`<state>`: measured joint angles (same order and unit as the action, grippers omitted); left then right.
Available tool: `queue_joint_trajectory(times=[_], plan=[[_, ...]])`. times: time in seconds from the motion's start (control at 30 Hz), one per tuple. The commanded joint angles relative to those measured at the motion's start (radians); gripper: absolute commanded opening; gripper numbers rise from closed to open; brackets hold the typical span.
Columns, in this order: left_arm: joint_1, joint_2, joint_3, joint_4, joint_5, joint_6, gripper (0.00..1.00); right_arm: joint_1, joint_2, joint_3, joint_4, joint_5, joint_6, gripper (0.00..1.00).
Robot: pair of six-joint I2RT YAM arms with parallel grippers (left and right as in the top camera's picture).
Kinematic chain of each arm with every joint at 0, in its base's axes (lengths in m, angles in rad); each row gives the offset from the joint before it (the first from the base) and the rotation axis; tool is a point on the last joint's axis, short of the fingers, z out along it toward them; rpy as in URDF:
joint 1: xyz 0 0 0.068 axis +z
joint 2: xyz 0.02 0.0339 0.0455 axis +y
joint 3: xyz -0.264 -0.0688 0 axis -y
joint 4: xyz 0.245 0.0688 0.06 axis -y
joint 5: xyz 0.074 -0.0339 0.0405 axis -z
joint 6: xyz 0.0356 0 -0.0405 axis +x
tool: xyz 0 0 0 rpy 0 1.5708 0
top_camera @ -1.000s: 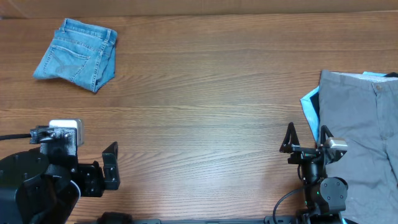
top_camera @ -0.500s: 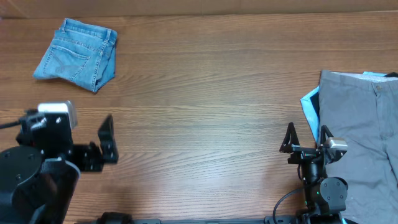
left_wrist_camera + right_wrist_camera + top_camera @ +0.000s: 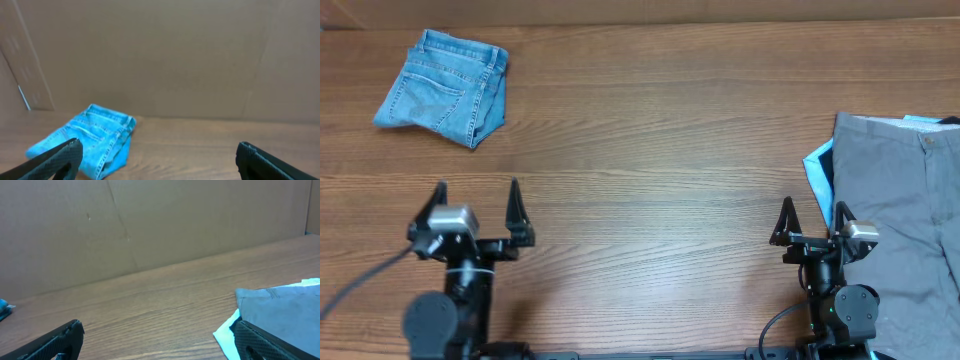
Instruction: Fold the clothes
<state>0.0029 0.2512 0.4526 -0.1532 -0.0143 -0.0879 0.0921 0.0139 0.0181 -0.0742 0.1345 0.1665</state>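
The light-blue jeans (image 3: 445,85) lie folded into a small bundle at the far left of the table, back pocket up. In the left wrist view the jeans (image 3: 87,137) sit ahead and to the left, against the back wall. My left gripper (image 3: 477,190) stands open near the front left, well short of them, and nothing is between its fingers (image 3: 55,160). My right gripper (image 3: 813,210) is open at the front right. It is just left of the grey trousers (image 3: 905,200), which lie spread over a bright blue item (image 3: 818,165).
A brown cardboard wall (image 3: 160,55) closes off the far side of the wooden table (image 3: 650,150). The grey trousers (image 3: 285,305) and the pale blue edge of the blue item (image 3: 227,332) lie close to my right finger (image 3: 270,340).
The left arm has swung round from the front left corner, and its open gripper now points toward the far side. The right arm and the garments have not moved.
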Motion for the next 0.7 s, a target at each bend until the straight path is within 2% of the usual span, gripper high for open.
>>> queue_joint_trajectory(times=[0.0, 0.13, 0.3, 0.6, 0.67], plan=[[0.016, -0.120, -0.156, 0.075, 0.011, -0.071, 1.00, -0.004, -0.007, -0.010, 0.005, -0.001, -0.003, 1.00], [0.023, -0.254, -0.312, 0.161, 0.006, -0.074, 1.00, -0.004, -0.007, -0.010, 0.005, -0.001, -0.003, 1.00], [0.023, -0.248, -0.439, 0.290, 0.006, -0.077, 1.00, -0.004, -0.007, -0.010, 0.005, -0.001, -0.003, 1.00], [0.022, -0.246, -0.447, 0.073, 0.011, -0.076, 1.00, -0.004, -0.007, -0.010, 0.005, -0.001, -0.003, 1.00], [0.022, -0.242, -0.447, 0.078, 0.011, -0.077, 1.00, -0.004, -0.007, -0.010, 0.005, -0.001, -0.003, 1.00]])
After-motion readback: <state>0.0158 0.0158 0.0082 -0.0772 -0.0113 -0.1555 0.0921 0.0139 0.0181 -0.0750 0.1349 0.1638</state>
